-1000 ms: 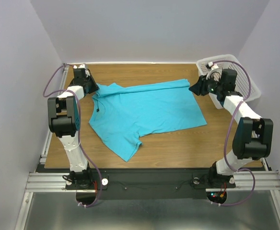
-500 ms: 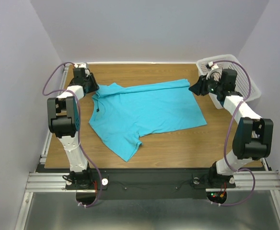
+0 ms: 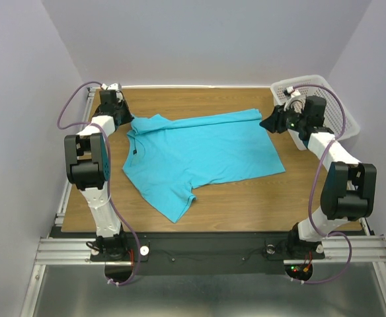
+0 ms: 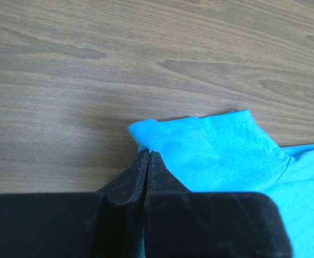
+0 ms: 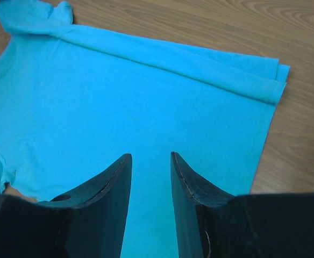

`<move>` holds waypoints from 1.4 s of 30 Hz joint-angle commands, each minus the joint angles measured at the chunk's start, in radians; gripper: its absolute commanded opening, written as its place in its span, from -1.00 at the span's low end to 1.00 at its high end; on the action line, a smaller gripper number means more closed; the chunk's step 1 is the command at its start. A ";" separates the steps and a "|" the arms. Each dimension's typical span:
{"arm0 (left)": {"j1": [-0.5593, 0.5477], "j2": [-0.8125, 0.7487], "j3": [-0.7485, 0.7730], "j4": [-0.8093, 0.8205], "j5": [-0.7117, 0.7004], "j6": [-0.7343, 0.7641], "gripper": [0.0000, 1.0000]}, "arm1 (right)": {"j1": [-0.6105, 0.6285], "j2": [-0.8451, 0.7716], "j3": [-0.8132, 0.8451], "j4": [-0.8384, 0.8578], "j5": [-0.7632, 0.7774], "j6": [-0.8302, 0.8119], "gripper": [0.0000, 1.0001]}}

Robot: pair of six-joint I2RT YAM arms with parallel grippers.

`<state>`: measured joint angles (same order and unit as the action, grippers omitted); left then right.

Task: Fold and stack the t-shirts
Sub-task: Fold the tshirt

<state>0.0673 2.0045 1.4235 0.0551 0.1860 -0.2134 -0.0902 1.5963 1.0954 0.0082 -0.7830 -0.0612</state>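
One turquoise t-shirt (image 3: pixel 199 152) lies spread on the wooden table, its far edge folded over in a long band (image 5: pixel 200 64). My left gripper (image 3: pixel 123 117) sits at the far left by the shirt's sleeve. In the left wrist view its jaws are pressed together (image 4: pixel 148 153) right at the sleeve's hem (image 4: pixel 200 142), pinching the corner of the cloth. My right gripper (image 3: pixel 268 123) hovers at the shirt's far right corner. It stands open (image 5: pixel 150 156) above the flat cloth (image 5: pixel 119 102), with nothing between its fingers.
A white perforated basket (image 3: pixel 335 105) stands at the far right corner, just behind the right arm. Bare wood (image 3: pixel 246 205) shows in front of the shirt and along the back edge. Grey walls close in the table on three sides.
The left gripper opened a little, then shut on the sleeve's corner while shifting slightly toward the far left. The right arm and the rest of the shirt stayed put.
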 commanded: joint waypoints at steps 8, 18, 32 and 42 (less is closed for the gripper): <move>0.005 -0.261 -0.180 0.181 0.280 0.163 -1.00 | 0.007 -0.068 -0.017 0.033 0.004 -0.005 -0.19; 0.005 -0.319 -0.359 0.089 0.446 0.321 -0.95 | 0.006 -0.076 -0.028 0.035 0.007 -0.014 -0.19; -0.014 -0.555 -0.523 0.057 0.235 0.336 0.02 | 0.006 -0.067 -0.034 0.033 0.008 -0.022 -0.19; -0.015 -0.442 -0.274 0.092 0.292 0.183 0.69 | 0.004 -0.065 -0.049 0.035 0.013 -0.031 -0.18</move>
<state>0.0540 1.3792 0.9916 0.1864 0.4213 0.0143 -0.0902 1.5528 1.0500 0.0082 -0.7666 -0.0753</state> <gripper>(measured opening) 0.844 0.407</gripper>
